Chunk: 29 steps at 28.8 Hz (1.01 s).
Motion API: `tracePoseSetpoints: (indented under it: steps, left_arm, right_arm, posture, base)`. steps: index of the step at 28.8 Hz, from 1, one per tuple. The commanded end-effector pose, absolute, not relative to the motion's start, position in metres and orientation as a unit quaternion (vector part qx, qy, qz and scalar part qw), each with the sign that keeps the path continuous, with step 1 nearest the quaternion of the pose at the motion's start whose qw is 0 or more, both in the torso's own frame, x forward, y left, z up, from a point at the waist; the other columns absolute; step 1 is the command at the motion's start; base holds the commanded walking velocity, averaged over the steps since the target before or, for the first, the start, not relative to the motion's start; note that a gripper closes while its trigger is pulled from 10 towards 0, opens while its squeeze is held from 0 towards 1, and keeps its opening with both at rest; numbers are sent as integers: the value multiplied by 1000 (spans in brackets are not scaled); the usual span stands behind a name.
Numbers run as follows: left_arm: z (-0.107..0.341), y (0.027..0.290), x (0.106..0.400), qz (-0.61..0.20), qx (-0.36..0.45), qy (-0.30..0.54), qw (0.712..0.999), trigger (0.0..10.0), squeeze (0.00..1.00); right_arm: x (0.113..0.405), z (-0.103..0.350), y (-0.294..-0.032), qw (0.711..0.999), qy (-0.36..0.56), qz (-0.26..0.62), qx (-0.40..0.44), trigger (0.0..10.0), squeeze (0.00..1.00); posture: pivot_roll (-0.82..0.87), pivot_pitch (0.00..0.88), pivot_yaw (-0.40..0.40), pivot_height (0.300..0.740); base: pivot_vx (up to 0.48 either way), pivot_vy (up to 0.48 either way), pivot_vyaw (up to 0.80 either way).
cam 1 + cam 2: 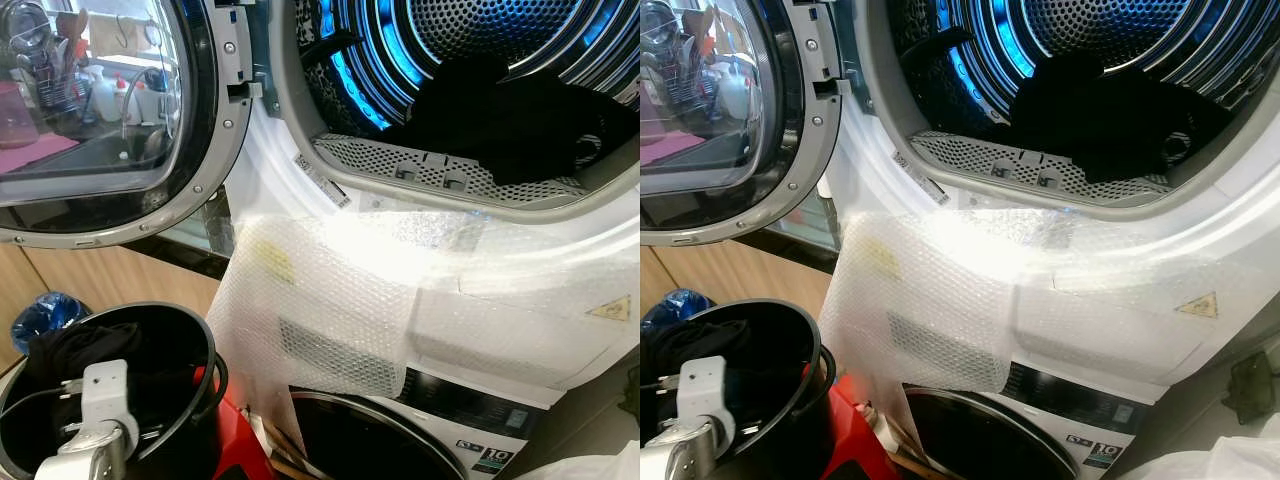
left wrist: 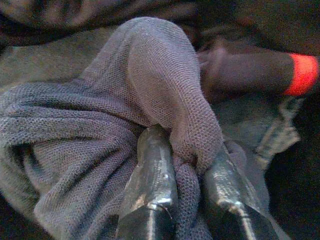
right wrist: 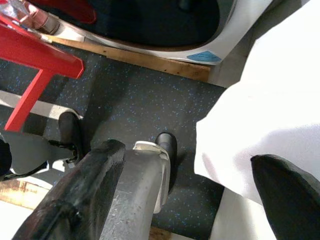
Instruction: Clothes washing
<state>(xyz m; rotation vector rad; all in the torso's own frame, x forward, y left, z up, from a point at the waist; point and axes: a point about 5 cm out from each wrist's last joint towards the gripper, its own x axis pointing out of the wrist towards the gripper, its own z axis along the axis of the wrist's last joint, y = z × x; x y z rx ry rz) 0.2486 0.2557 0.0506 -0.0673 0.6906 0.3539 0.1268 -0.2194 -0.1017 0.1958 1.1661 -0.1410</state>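
Grey knit cloth (image 2: 125, 130) pinched between left end effector (image 2: 187, 200) fingers (image 2: 150, 175), closed tight on a fold, down inside black bucket (image 1: 190, 330). Gripped at a raised fold, likely easiest bite for lifting out of the pile. Red-banded dark item (image 2: 260, 72) lying just behind cloth. Left arm (image 1: 95, 420) reaching into bucket from above. Bucket parked on red stool (image 1: 235, 440), directly below and left of the open drum (image 1: 470, 60), probably to keep the transfer short. Door (image 1: 100, 110) swung fully left, out of the lift path. Dark clothes (image 1: 500, 120) already in drum, resting low at the front, so loading judged partway done. Bubble wrap (image 1: 330, 310) taped over front panel under the opening, apparently guarding it from knocks. Second machine (image 1: 400, 430) below. Right end effector (image 3: 185, 185) hanging idle, fingers spread wide, holding nothing, pointing at dark speckled floor (image 3: 125, 100) next to white sheet (image 3: 270, 100). Next move judged: lift cloth clear of rim, swing up into drum.
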Motion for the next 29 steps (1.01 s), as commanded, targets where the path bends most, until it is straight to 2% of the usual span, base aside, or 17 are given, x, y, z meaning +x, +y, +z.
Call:
tracePoseSetpoints:
  steps: [1,3,4,6,8,10,13,14,18,22,26,27,29]
  left_arm:
    - [52,248,250,153,-46,339,927,0,0]
    - [60,240,250,124,-54,329,935,0,0]
    - [72,232,254,75,-62,306,947,0,0]
    - [80,227,255,38,-63,289,955,0,0]
    - [101,212,253,-70,-49,246,966,0,0]
    - [118,198,245,-159,-50,223,960,0,0]
    - [130,194,239,-204,-45,210,955,0,0]
    - [152,197,233,-260,-12,185,948,0,0]
    - [180,203,227,-329,27,153,931,0,0]
    - [196,201,222,-385,41,139,911,0,0]
    - [220,203,219,-462,62,144,873,0,0]
    - [231,204,221,-493,80,148,854,0,0]
    - [242,204,225,-515,94,141,841,0,0]
  right_arm:
    - [123,-103,-220,826,550,-73,96,10000,0]
    - [121,-104,-219,824,555,-73,92,10000,0]
    - [119,-104,-218,823,557,-70,90,10000,0]
    - [118,-105,-216,822,558,-69,88,10000,0]
    - [117,-106,-214,822,560,-61,84,10000,0]
    - [117,-106,-211,822,561,-55,84,10000,0]
    - [116,-107,-208,822,561,-50,86,10000,0]
    - [117,-108,-199,824,559,-33,86,10000,0]
    - [167,-91,-191,850,519,4,84,10000,0]
    - [180,-86,-180,861,501,21,86,10000,0]
    - [201,-77,-160,877,469,58,91,10000,0]
    - [208,-74,-155,883,456,62,96,10000,0]
    - [210,-72,-150,884,450,71,102,10000,0]
  posture:
    - [-54,0,-24,740]
    - [-38,0,-37,740]
    - [-22,0,-44,740]
    - [-19,0,-45,740]
    - [0,10,-46,740]
    - [13,18,-46,740]
    - [26,26,-43,740]
    - [56,40,-28,740]
    - [85,34,8,740]
    - [104,34,33,740]
    - [112,20,113,740]
    - [108,15,125,740]
    - [108,4,137,740]
  base:
    - [0,0,0]
    - [0,0,0]
    - [0,0,0]
    - [0,0,0]
    - [0,0,0]
    - [0,0,0]
    - [0,0,0]
    - [0,0,0]
    - [0,0,0]
    - [0,0,0]
    - [0,0,0]
    - [0,0,0]
    - [0,0,0]
